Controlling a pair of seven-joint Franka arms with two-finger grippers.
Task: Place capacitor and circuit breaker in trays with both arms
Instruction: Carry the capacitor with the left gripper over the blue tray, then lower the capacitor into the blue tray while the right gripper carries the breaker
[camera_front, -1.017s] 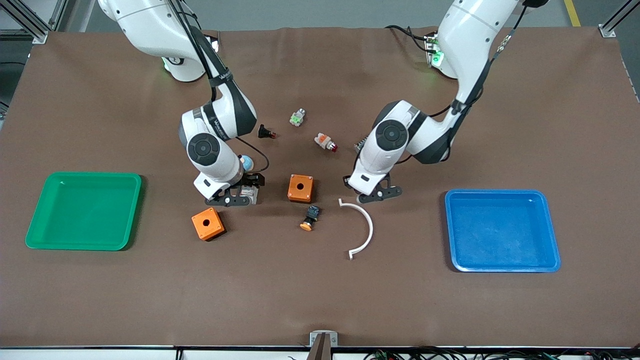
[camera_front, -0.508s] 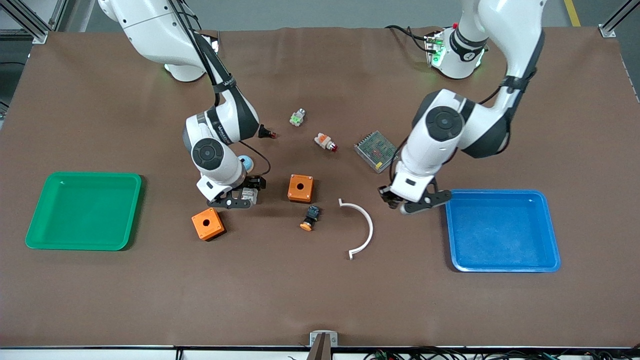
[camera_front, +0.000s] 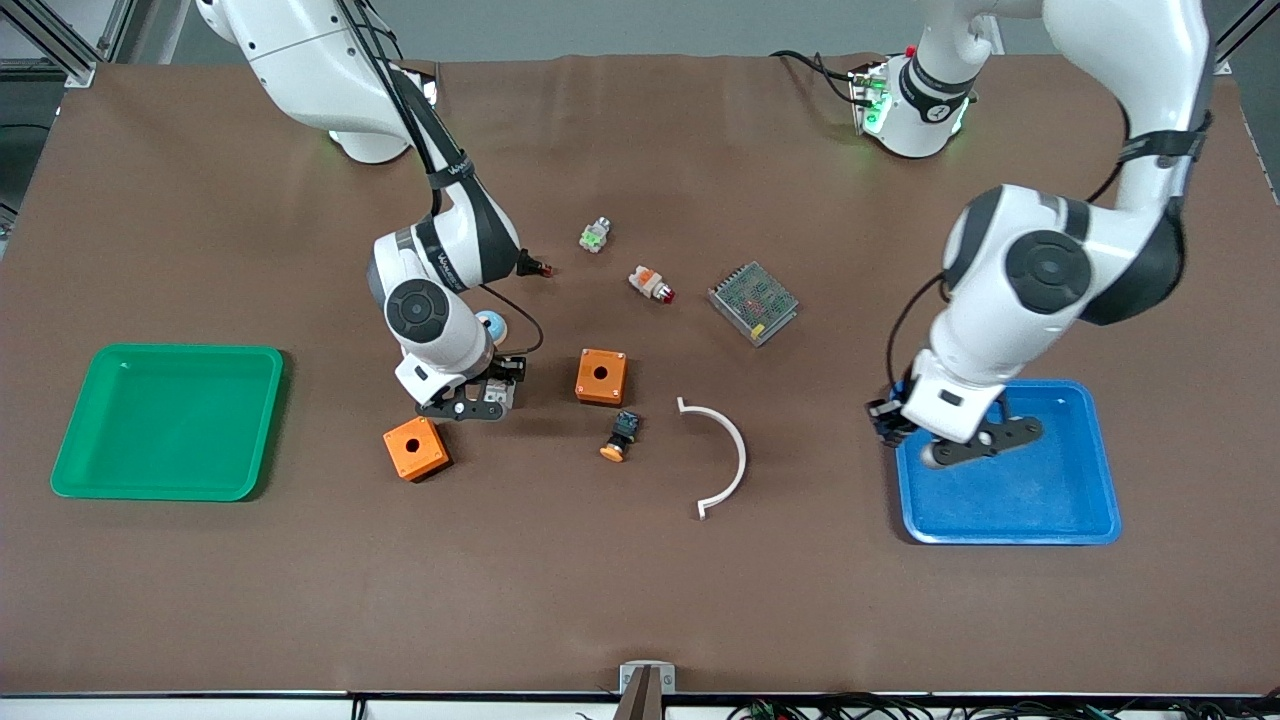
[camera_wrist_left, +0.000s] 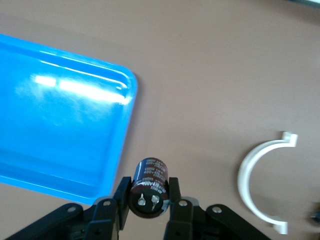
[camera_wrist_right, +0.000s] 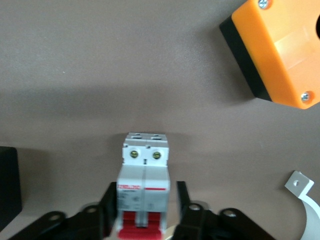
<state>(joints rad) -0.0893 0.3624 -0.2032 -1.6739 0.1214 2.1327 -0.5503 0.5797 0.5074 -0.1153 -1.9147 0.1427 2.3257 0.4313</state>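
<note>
Left end effector (camera_wrist_left: 148, 200) clamps capacitor (camera_wrist_left: 149, 187) over blue tray (camera_front: 1085, 500) edge; right end effector (camera_wrist_right: 144, 210) closes around circuit breaker (camera_wrist_right: 143, 185).

In the front view the right pincer (camera_front: 480, 395) covers most of the circuit breaker (camera_wrist_right: 143, 187). The picture edge cuts the breaker's red levers in the right wrist view. The capacitor (camera_wrist_left: 148, 187) is too small to tell under the left pincer (camera_front: 925, 440).

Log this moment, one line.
left gripper: shut on capacitor, over blue tray edge | right gripper: closing on circuit breaker
</note>
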